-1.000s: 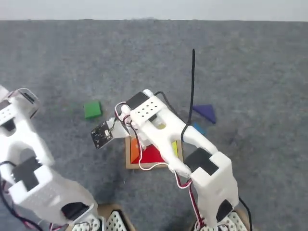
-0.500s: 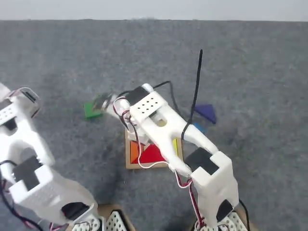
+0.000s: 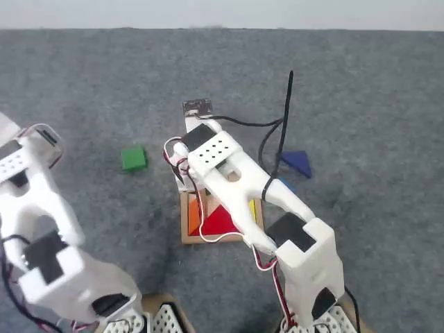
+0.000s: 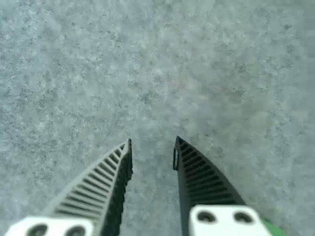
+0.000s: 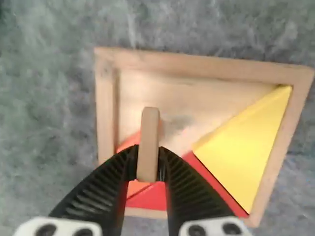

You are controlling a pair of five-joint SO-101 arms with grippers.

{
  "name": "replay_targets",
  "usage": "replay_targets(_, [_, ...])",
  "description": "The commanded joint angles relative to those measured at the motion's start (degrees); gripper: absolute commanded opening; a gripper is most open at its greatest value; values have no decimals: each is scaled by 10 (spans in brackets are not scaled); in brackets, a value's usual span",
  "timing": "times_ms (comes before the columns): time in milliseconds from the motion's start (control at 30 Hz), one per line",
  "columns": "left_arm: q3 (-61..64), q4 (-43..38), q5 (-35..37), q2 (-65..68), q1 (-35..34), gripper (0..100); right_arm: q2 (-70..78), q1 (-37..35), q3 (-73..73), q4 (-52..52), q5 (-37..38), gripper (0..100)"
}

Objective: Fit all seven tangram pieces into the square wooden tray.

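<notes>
Jaws of the right gripper (image 5: 147, 158) are clamping a thin tan wooden piece (image 5: 148, 130), held edge-on over the square wooden tray (image 5: 197, 61). A yellow triangle (image 5: 246, 142) is lying inside the tray with one edge flush against a rim and its tip in a corner. A red triangle (image 5: 211, 184) is butting against a short edge of the yellow one, and an orange piece (image 3: 193, 220) is lying next to it. The rest of the tray floor is bare. In the high view the tray is sitting at lower centre on grey carpet (image 3: 361, 83). A green square (image 3: 133, 158) is lying apart at centre left. A purple triangle (image 3: 295, 163) and a blue piece (image 3: 286, 184) are lying at centre right. The left gripper (image 4: 151, 147) is hanging over bare carpet, fingers spread and grasping nothing.
</notes>
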Motion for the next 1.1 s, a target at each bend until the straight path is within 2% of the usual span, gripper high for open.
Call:
replay_targets(0, [15,-11,-4,-64,20,137,-5,8,15,-35,11,91])
replay_targets(100, [52,-47,-4,-87,24,137,-6,0,40,-49,29,150])
replay_targets(200, [78,-70,-4,-109,24,137,-6,-11,46,-51,30,151])
replay_targets(400, [102,-73,-6,-135,39,137,-7,-6,45,-45,34,152])
replay_targets(533, [105,-74,-7,-135,47,136,-12,15,45,-45,74,151])
replay_targets(867, [106,-73,-7,-135,48,135,-7,42,45,-45,76,151])
replay_targets(1067, [106,-73,-7,-135,48,135,-12,59,43,-45,117,151])
